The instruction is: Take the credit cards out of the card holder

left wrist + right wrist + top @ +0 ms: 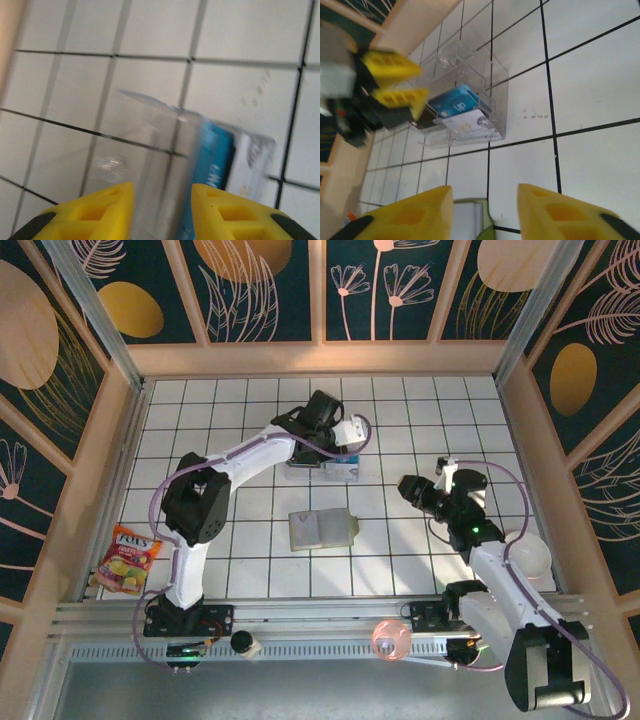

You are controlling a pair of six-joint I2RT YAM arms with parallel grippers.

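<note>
The olive-green card holder point(322, 528) lies open on the tiled table, its pale inside up; its edge also shows low in the right wrist view point(470, 220). Behind it stands a clear plastic box point(320, 468) holding a blue credit card point(454, 100) and a white one point(467, 125). My left gripper point(163, 192) hangs open just over that box, beside the blue card point(212, 165), with nothing between its fingers. My right gripper point(485, 192) is open and empty, right of the card holder and above its far edge point(405, 485).
A candy bag point(128, 560) lies at the near left. A white bowl point(530, 555) sits at the near right under my right arm. Wooden walls point(320, 358) close off the table at the back and sides.
</note>
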